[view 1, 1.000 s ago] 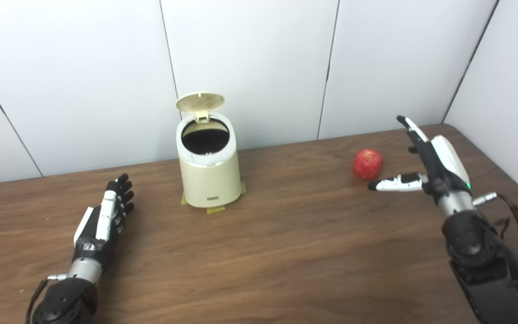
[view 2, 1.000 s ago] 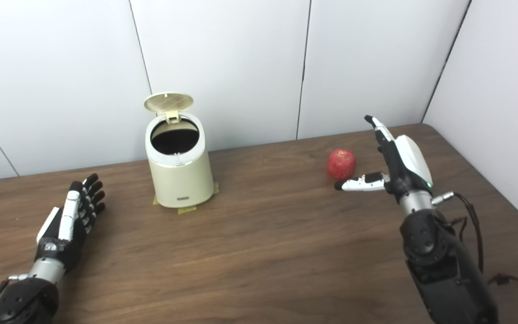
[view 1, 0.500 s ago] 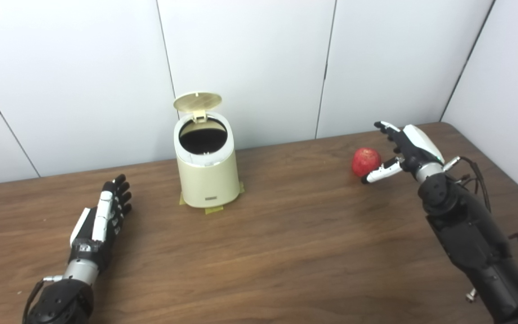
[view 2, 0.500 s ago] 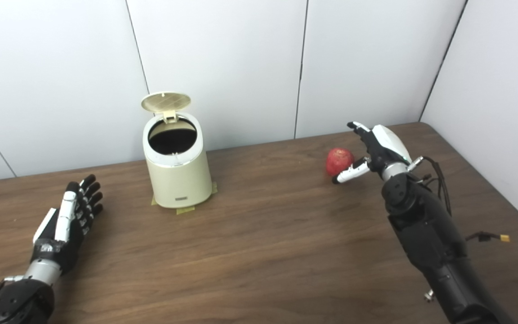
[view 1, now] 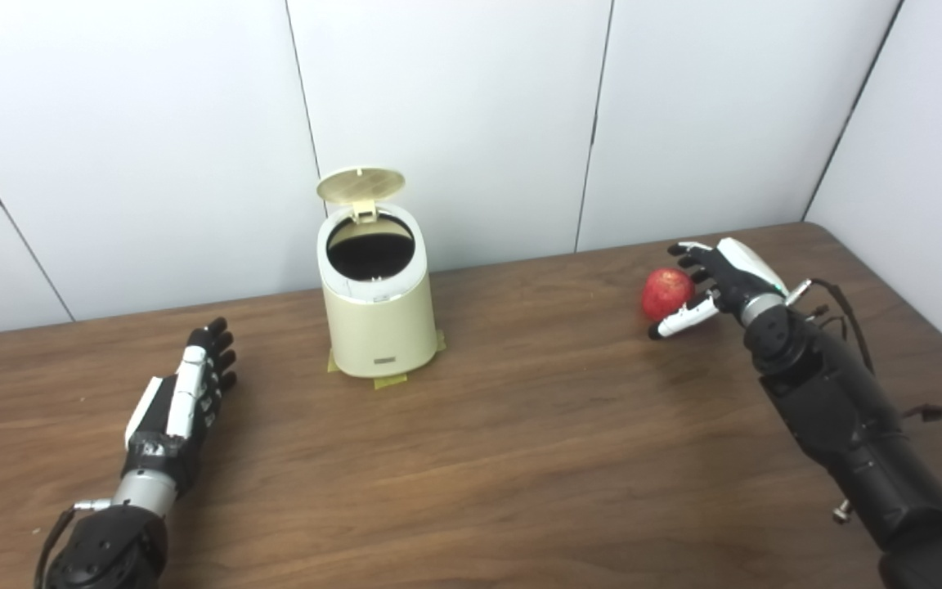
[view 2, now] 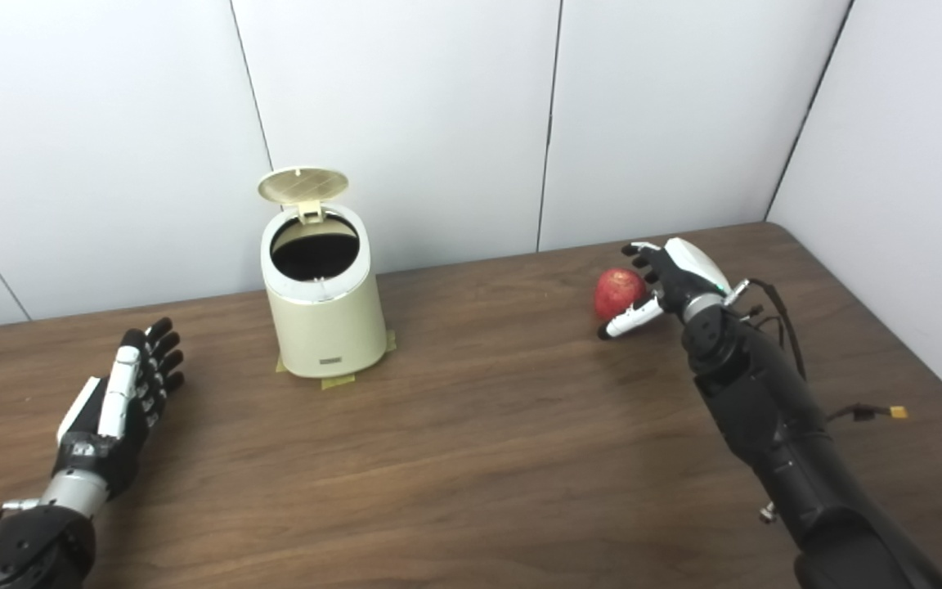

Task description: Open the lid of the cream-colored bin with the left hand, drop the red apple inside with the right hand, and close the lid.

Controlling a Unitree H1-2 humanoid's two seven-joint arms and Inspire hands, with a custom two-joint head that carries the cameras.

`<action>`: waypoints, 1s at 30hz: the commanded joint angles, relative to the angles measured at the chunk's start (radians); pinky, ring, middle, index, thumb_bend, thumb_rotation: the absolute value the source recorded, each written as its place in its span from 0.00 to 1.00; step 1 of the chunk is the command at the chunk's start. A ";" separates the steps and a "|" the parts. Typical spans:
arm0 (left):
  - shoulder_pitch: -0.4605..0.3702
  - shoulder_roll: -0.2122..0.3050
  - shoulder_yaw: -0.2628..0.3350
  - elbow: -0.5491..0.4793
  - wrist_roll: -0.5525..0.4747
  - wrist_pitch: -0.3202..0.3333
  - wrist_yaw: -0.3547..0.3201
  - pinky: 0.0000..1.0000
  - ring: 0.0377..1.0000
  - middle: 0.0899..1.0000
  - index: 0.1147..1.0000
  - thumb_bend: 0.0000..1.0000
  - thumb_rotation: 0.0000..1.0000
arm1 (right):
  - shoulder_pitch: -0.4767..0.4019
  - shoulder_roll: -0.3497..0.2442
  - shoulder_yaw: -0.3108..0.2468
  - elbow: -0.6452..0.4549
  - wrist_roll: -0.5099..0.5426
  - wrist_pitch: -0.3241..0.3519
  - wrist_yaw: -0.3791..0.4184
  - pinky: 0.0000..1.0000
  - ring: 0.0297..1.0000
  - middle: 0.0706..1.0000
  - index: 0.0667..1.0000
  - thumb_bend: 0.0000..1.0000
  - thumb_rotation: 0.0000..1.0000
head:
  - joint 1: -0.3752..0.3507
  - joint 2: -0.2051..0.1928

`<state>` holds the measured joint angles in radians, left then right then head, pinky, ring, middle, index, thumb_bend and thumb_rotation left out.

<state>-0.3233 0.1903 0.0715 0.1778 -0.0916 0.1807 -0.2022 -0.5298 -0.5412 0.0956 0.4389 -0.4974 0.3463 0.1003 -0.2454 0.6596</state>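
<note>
The cream-colored bin (view 1: 379,323) stands at the back of the table, its round lid (view 1: 361,185) tipped up and the dark inside showing. The red apple (view 1: 667,293) rests on the table at the right. My right hand (view 1: 716,282) is open right beside the apple, fingers curving over its far side and thumb low at its near side; I cannot tell whether they touch it. My left hand (view 1: 185,401) is held open above the table, well left of the bin.
Yellow tape tabs (view 1: 392,380) stick out under the bin's base. White wall panels (view 1: 455,114) stand close behind the table, and another wall closes the right side. The table's right edge (view 1: 912,303) runs near my right arm. A loose cable (view 1: 941,411) hangs off that arm.
My right hand has moved forward and down from above the table to wrap around the apple's right side. Bin, lid and left hand have kept their places; the camera shifted slightly.
</note>
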 commanded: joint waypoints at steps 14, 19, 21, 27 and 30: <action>-0.015 0.031 -0.015 -0.062 0.024 -0.005 0.010 1.00 1.00 1.00 1.00 0.57 1.00 | -0.031 -0.034 0.034 0.004 -0.060 -0.127 -0.119 0.47 0.42 0.45 0.46 0.52 0.00 | 0.003 0.010; -0.015 0.028 -0.015 -0.060 0.018 -0.004 0.011 1.00 1.00 1.00 1.00 0.55 1.00 | -0.035 -0.028 0.026 0.031 -0.053 -0.151 -0.157 0.47 0.42 0.46 0.45 0.52 0.00 | 0.005 0.009; -0.014 0.026 -0.015 -0.061 0.018 -0.004 0.013 1.00 1.00 1.00 1.00 0.56 1.00 | -0.033 -0.027 0.023 0.036 -0.050 -0.184 -0.187 0.46 0.42 0.46 0.45 0.52 0.00 | 0.009 0.009; -0.006 0.024 -0.017 -0.077 0.031 0.002 0.027 1.00 1.00 1.00 1.00 0.57 1.00 | -0.016 -0.009 -0.008 -0.048 -0.046 -0.257 -0.283 0.44 0.40 0.45 0.46 0.52 0.00 | 0.031 0.007; -0.003 0.023 -0.016 -0.086 0.027 0.019 0.026 1.00 1.00 1.00 1.00 0.57 1.00 | -0.011 0.002 -0.011 -0.158 -0.067 -0.269 -0.300 0.44 0.39 0.46 0.47 0.52 0.00 | 0.040 0.006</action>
<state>-0.2942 0.2052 0.0555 0.1291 -0.0689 0.2020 -0.1870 -0.4906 -0.5257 0.0999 0.3384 -0.5491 0.1196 -0.1623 -0.2071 0.6642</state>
